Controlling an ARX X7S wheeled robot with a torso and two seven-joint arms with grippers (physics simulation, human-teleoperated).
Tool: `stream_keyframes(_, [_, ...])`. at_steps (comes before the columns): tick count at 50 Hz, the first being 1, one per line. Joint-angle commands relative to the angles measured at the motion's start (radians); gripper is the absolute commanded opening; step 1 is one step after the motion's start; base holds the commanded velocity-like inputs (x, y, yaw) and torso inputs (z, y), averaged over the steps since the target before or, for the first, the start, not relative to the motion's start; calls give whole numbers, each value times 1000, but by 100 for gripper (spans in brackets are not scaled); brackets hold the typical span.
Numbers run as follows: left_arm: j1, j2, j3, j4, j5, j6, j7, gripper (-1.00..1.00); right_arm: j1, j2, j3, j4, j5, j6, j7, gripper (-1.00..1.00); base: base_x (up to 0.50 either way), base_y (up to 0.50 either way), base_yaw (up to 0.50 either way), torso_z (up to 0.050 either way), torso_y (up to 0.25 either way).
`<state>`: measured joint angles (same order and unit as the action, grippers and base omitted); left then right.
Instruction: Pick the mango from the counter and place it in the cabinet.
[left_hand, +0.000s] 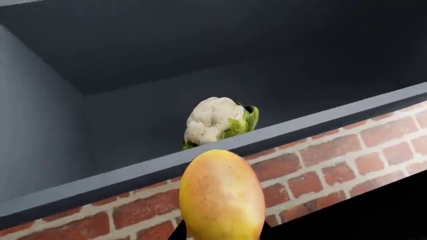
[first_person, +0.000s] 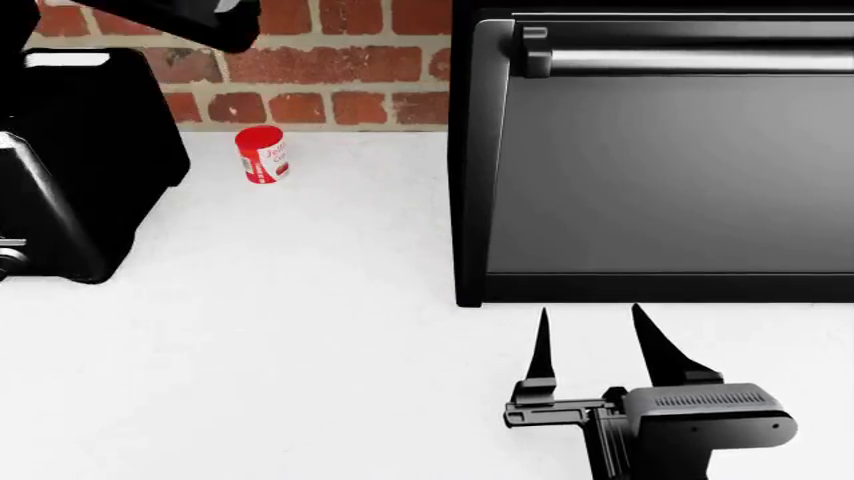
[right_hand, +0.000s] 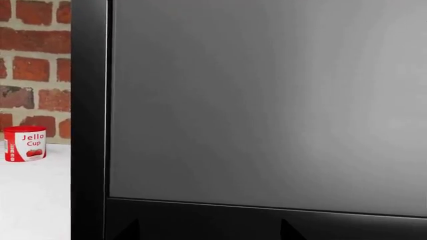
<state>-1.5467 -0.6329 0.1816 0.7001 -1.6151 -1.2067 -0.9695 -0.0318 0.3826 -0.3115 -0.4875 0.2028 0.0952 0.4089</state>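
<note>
Through my left wrist camera the mango (left_hand: 221, 197) fills the space right in front of my left gripper (left_hand: 220, 235): smooth skin, an elongated oval standing on end, yellow across most of its face and warming to orange-red along the top and one flank. My dark fingers barely show at its base on both sides, pinching it. Past the fruit, higher up, runs the grey front edge of the cabinet (left_hand: 280, 132); a cauliflower (left_hand: 217, 120) sits inside on the shelf, and a brick wall (left_hand: 333, 165) lies below that edge.

From my head camera, my right gripper (first_person: 589, 345) hovers low over the white counter (first_person: 294, 340) with its two pointed fingers spread and nothing between them. Straight ahead of it stands a black appliance (first_person: 654, 150). Far off toward my left, by the bricks, is a red Jello cup (first_person: 262, 154).

My right wrist camera sees mostly that appliance's grey front, with the cup off to one side.
</note>
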Motion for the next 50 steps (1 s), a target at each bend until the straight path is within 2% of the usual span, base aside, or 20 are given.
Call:
stream_keyframes(1, [-75,30,33,-126,151,4,114,-100,5,-1,-8,29,-8,2,2,100,0,0,0,0,0])
stream_keyframes(10, [-155,57,68,-223,210,5,174,-100,9,-2,-11,46,-8,-5,1,100,0,0,0,0,-1])
stream_keyframes(20, [-233,86,151,-425,380,54,318,-100,8,-1,-11,63,-4,-18,0,100,0,0,0,0,-1])
stream_keyframes(31, [-337,122,199,-560,456,72,380,-100,6,0,-8,83,7,-37,-4,100,0,0,0,0,-2])
stream_keyframes(50, [-527,207,326,-946,660,174,548,-100,0,4,-11,89,11,-49,-5,100,0,0,0,0,-2])
